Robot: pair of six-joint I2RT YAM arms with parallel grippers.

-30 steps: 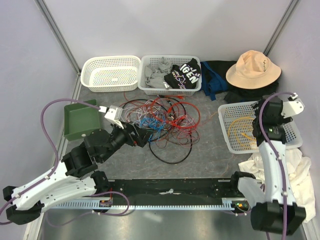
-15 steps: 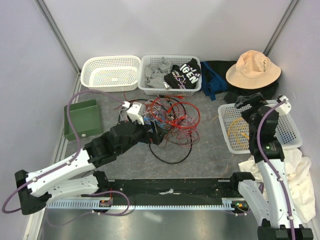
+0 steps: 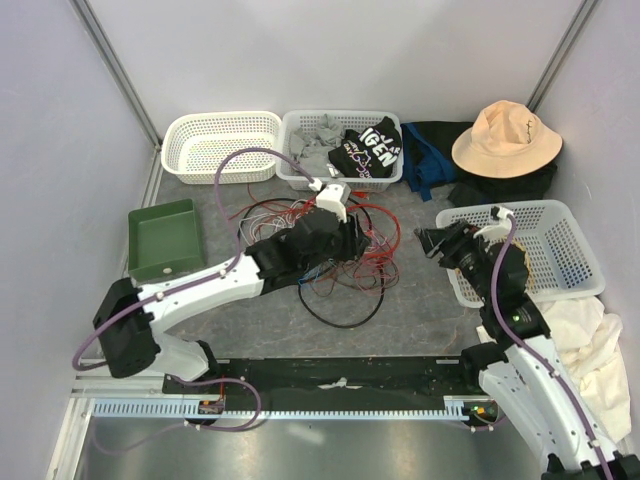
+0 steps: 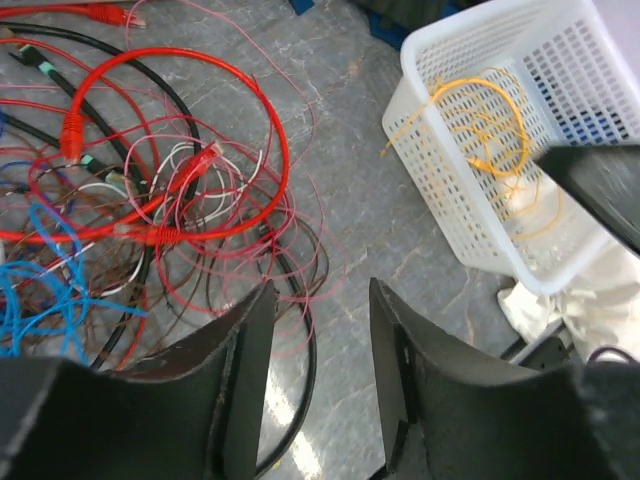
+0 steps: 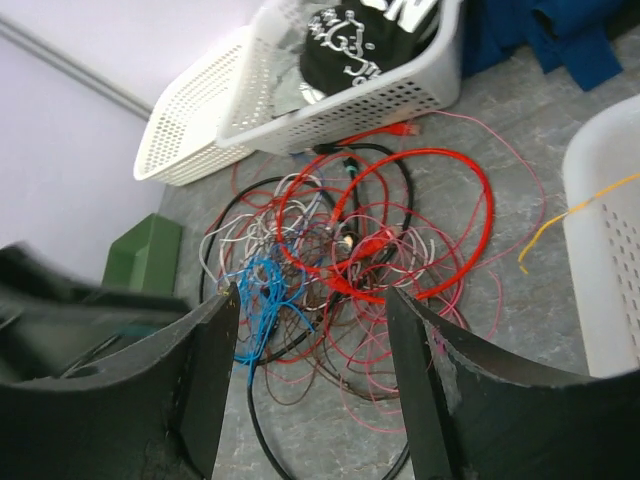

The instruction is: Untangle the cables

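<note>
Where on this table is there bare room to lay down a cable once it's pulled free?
Widest: the grey strip between the cable tangle and the black rail at the near edge. Smaller: between the green tray and the tangle. Crowded: the centre under the left gripper, and the back row of baskets.

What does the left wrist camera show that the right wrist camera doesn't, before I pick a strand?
Only the left wrist: the inside of the right-hand white basket, with a yellow cable coiled in it, and white cloth beside it. Only the right wrist: the green bin, a back basket and a second basket holding dark printed clothing. Both: the cable tangle, with its big red loop, blue strands and a black cable, plus that right-hand basket's rim and a trailing yellow end.
</note>
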